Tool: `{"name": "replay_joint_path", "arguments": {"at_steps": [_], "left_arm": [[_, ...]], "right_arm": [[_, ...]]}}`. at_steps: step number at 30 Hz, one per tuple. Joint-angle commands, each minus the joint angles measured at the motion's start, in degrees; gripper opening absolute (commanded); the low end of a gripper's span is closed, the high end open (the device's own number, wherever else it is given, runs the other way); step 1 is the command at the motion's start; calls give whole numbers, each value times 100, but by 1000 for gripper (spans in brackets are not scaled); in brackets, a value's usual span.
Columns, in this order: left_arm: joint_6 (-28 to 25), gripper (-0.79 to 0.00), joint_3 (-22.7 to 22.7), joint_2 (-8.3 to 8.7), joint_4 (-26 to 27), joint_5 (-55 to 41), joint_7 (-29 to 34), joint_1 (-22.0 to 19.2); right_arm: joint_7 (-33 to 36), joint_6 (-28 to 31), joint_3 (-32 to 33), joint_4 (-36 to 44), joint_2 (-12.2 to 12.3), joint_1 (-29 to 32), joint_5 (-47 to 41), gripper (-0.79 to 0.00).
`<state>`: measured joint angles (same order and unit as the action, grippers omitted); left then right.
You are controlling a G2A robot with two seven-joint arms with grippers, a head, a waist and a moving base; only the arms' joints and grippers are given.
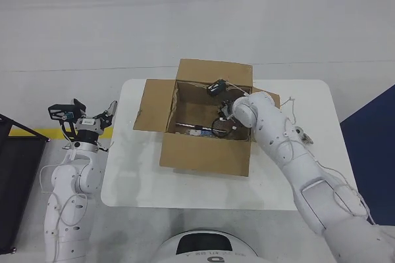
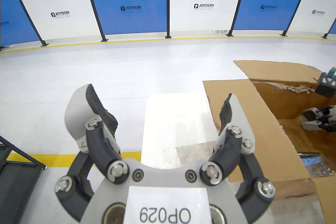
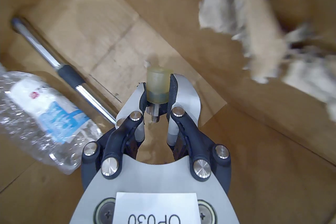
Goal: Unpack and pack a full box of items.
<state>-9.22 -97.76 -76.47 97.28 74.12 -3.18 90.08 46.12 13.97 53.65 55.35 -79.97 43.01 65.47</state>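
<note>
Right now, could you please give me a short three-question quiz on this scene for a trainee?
1. Where do the plastic bottle and the metal rod lie?
2. The right gripper is shut on: A the bottle; B the yellowish cylinder with a threaded stud; C the rod.
3. True or false: the left gripper is shut on an item.

Key
1. Inside the cardboard box, on its floor.
2. B.
3. False: its fingers are open and hold nothing.
</note>
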Motion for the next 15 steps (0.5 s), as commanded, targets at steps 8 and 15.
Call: {"name": "replay_joint_path", "arguments": {"at_steps": [8, 15], "left_arm": [[0, 0, 0, 0, 0, 0, 0, 0], [0, 0, 0, 0, 0, 0, 0, 0]], "right_arm": [[-549, 262, 2865, 5135, 772, 3405, 201, -785], [-1589, -30, 4867, 6298, 883, 5474, -379, -785]]}}
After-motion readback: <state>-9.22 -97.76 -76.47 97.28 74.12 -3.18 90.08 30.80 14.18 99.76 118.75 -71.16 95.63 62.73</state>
